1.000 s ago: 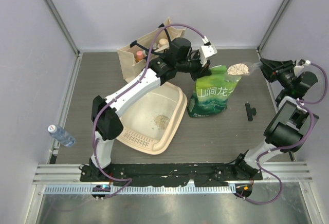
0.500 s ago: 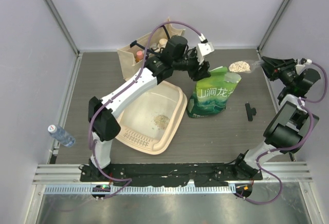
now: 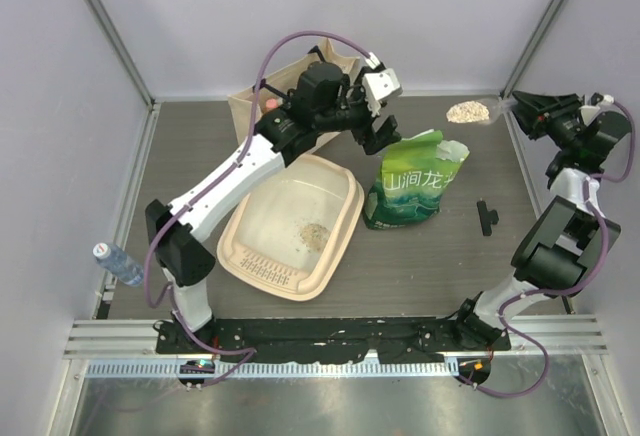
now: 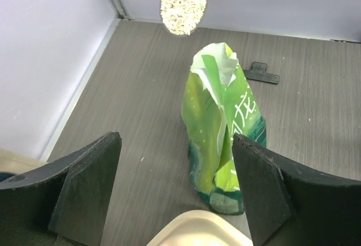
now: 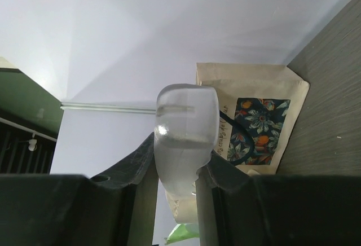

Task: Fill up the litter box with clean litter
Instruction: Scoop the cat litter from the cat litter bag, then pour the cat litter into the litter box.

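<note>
- The left hand [image 3: 378,124] hangs above the surface [image 3: 430,266], over the gap between the tote bag [image 3: 248,108] and the green bag [image 3: 412,191].
- Its two fingers [image 4: 84,184] are spread wide and nothing lies between them. The green bag stands in the space beyond them, untouched.
- The right hand [image 3: 520,108] is raised at the far right of the surface, clamped on the handle of a clear scoop [image 3: 470,112].
- From the right wrist, the scoop's handle [image 5: 185,139] sits pinched between the two dark fingers.
- The scoop's bowl points toward the left arm and carries a heap of clean litter [image 3: 465,112]. It is in the air, beyond the top of the green bag and apart from it.
- The litter box [image 3: 240,246] lies flat on the surface just left of the green bag, with its ribbed strip at the near end.
- The box's far right corner is just beside the bag. Whether the two touch cannot be told.
- A small patch of litter lies on the box floor, right of its middle; the rest of the floor is bare.
- The green bag stands upright with its top open and crumpled.
- A black clip [image 3: 487,217] lies on the surface to the right of the bag, apart from it.
- A bottle [image 3: 118,263] stands at the left edge of the surface.
</note>
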`<state>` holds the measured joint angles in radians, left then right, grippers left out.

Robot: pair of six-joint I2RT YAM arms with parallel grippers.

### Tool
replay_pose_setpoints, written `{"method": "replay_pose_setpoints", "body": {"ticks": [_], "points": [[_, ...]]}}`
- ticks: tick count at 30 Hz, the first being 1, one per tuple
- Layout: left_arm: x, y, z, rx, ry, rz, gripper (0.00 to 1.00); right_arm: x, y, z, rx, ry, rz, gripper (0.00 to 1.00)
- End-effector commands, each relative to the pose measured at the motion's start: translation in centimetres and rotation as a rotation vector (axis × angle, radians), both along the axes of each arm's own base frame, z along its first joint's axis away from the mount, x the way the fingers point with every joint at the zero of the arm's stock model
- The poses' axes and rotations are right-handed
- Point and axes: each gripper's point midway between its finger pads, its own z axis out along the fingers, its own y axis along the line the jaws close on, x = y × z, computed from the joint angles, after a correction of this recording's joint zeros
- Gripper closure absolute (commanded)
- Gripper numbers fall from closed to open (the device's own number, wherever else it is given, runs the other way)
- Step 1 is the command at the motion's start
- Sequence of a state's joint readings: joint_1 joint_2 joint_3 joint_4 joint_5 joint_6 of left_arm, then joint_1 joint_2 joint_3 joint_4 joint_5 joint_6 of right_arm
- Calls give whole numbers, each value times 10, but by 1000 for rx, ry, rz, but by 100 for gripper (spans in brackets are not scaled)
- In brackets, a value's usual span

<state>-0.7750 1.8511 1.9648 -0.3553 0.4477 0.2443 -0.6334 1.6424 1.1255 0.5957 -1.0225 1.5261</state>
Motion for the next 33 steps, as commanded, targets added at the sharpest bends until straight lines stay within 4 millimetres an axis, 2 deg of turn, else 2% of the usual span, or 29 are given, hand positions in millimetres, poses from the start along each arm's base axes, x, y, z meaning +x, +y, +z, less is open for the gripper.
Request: {"method": "replay_pose_setpoints", "body": {"ticks": [1, 6, 9, 14, 16, 17, 23, 27, 33], "points": [[5, 29, 51, -73, -115, 79, 15, -5, 25, 53, -111, -126, 27, 99], [10, 46, 57, -65, -143, 127, 15, 0, 51, 64, -122, -137, 76, 99], [16, 57, 50, -44, -142, 157, 14, 3, 65, 74, -131, -151, 107, 99], [22, 79, 51, -29, -148, 223, 12, 9, 88, 86, -134, -159, 150, 99], [25, 87, 47, -11, -149, 249, 7, 11, 96, 86, -129, -153, 167, 99], [24, 91, 49, -10, -156, 256, 1, 11, 107, 88, -134, -162, 190, 99], [32, 114, 49, 11, -167, 326, 0, 14, 143, 88, -131, -157, 265, 99], [36, 131, 50, 20, -169, 363, 0, 16, 175, 84, -128, -145, 335, 99], [38, 142, 53, 28, -185, 389, 0, 19, 210, 84, -134, -151, 409, 99]]}}
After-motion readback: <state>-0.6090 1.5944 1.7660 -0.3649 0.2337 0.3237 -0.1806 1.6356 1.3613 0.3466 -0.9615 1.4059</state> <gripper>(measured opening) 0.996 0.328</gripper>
